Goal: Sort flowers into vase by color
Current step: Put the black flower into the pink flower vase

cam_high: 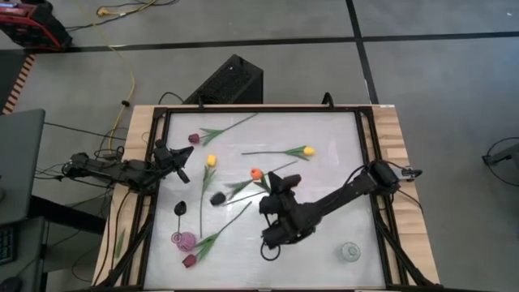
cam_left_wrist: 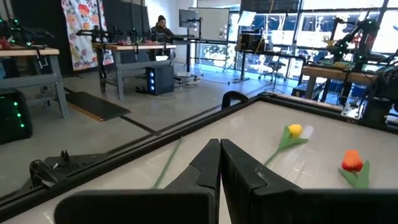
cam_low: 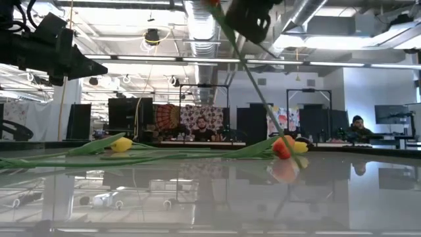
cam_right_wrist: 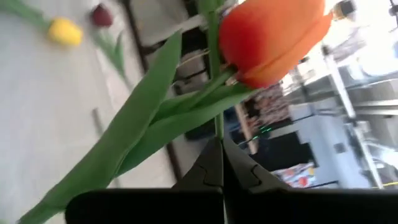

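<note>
At the worktop's (cam_high: 340, 130) left edge the left end effector (cam_high: 183, 154) waits with its fingers pressed together and nothing between them. Just beside it, toward the far left corner, a maroon tulip (cam_high: 194, 139) lies with its stem running right and away toward the far edge. A yellow tulip (cam_high: 211, 161) lies with its head toward the far edge and its stem running back toward the near edge. A dark tulip head (cam_high: 179, 208) rests near the left edge, and close to the near left corner another maroon tulip (cam_high: 190, 260) lies with its stem slanting right and away. Beside that head stands a small pink vase (cam_high: 183, 239); what it holds cannot be told. At mid-worktop the right end effector (cam_high: 274, 183) is clamped shut on the stem of an orange tulip (cam_right_wrist: 273, 34), lifted off the surface, its head up and its stem slanting down in the low view. Farther right, a second yellow tulip (cam_high: 308, 151) lies crosswise, head to the right. A clear glass vase (cam_high: 349, 252) stands near the near right corner. The surface is pale and glossy, mirroring the flowers. Beyond it are workbenches, monitors and seated people.
</note>
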You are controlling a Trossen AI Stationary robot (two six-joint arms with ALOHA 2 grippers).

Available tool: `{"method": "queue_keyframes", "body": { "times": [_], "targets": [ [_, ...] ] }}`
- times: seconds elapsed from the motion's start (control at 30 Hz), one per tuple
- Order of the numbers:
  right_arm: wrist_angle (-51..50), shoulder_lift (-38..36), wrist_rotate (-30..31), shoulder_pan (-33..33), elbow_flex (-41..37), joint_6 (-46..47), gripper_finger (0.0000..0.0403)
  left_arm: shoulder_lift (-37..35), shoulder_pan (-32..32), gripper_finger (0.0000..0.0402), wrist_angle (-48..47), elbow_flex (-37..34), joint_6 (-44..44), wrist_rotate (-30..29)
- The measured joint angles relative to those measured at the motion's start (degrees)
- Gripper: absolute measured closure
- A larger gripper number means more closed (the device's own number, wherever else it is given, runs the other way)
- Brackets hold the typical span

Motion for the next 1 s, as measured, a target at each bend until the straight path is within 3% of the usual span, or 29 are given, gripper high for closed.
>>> {"method": "queue_keyframes", "body": {
  "times": [0.27, 0.43, 0.67, 0.77, 0.83, 0.9, 1.0],
  "targets": [
    [-1.99, -0.22, 5.32, -0.21, -0.02, 5.64, 0.0388, 0.0, 0.0, 0.0401, 0.0, 0.0, 0.0, 0.02],
    [-4.32, -2.87, 2.9, 0.07, -0.09, 5.71, 0.0388, 0.0, 0.0, 0.0401, 0.0, 0.0, 0.0, 0.07],
    [-2.54, -11.99, 0.73, -1.0, -0.09, 6.46, 0.0388, 0.0, 0.0, 0.0401, 0.0, 0.0, 0.0, 0.07],
    [-2.27, -16.67, -5.82, -2.3, -0.09, 6.34, 0.0388, 0.0, 0.0, 0.0401, 0.0, 0.0, 0.0, 0.09],
    [-2.69, -19.66, -13.8, -3.55, -0.09, 5.26, 0.0388, 0.0, 0.0, 0.0401, 0.0, 0.0, 0.0, 0.09],
    [-3.14, -22.21, -27.06, -5.04, -0.07, 4.3, 0.0388, 0.0, 0.0, 0.0401, 0.0, 0.0, 0.0, 0.07],
    [-3.61, -24.64, -52.82, -7.48, -0.72, 4.71, 0.0388, 0.0, 0.0, 0.0401, 0.0, 0.0, 0.0, 0.07]
  ]
}}
